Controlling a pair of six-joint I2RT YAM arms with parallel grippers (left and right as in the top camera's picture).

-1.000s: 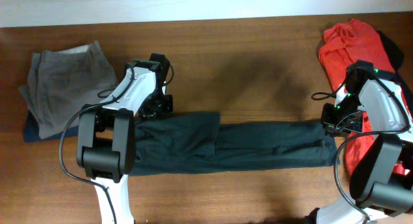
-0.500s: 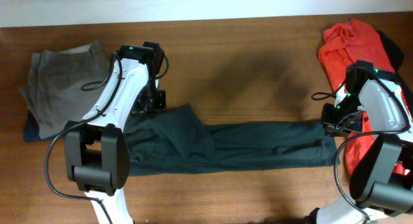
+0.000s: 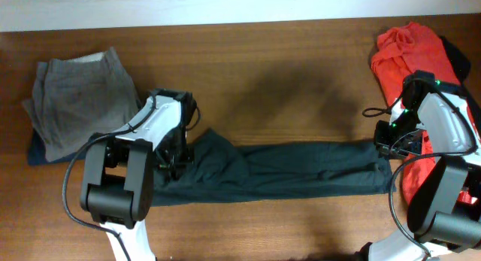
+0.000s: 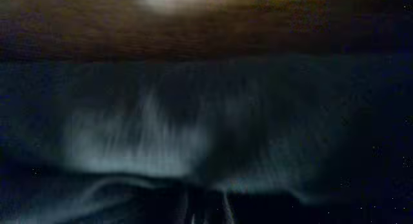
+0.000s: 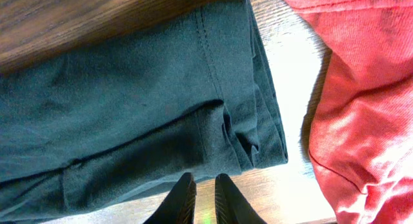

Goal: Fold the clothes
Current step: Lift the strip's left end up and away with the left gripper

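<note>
Dark green trousers [image 3: 301, 171] lie stretched left to right across the front of the table. My left gripper [image 3: 177, 147] is down on their bunched left end. In the left wrist view the dark cloth [image 4: 193, 121] fills the blurred frame, its folds run together at my fingers, and the gripper is starting to open. My right gripper [image 3: 385, 143] is at the trousers' right end. In the right wrist view its fingers [image 5: 201, 185] are slightly open with nothing between them, their tips at the edge of the hem [image 5: 245, 121].
Folded grey trousers [image 3: 75, 103] rest on a dark blue item [image 3: 36, 153] at the far left. A red garment [image 3: 409, 47] lies heaped at the right edge and also shows in the right wrist view [image 5: 368, 101]. Bare wood lies behind the trousers.
My left gripper lifted the trousers' upper left flap, then moved down toward the front edge, leaving that end bunched. The right arm has not moved.
</note>
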